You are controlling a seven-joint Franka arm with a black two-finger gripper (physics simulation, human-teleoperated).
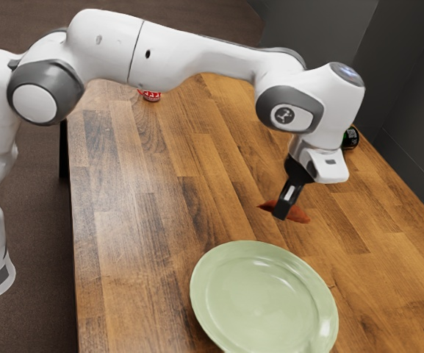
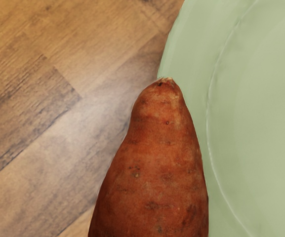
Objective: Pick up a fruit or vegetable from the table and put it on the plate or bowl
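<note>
Jaws grip the sweet potato (image 1: 302, 216) across its middle, low over the counter (image 1: 138, 220). Well off toward the exterior view's left sits a small red object (image 1: 151, 95). The green plate (image 1: 263, 301) lies just beside the jaws, and in the wrist view the potato's tapered tip overlaps its rim.

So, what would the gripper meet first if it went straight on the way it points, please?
The gripper points down at the table, so that first, I think; the sweet potato is already in the jaws.
</note>
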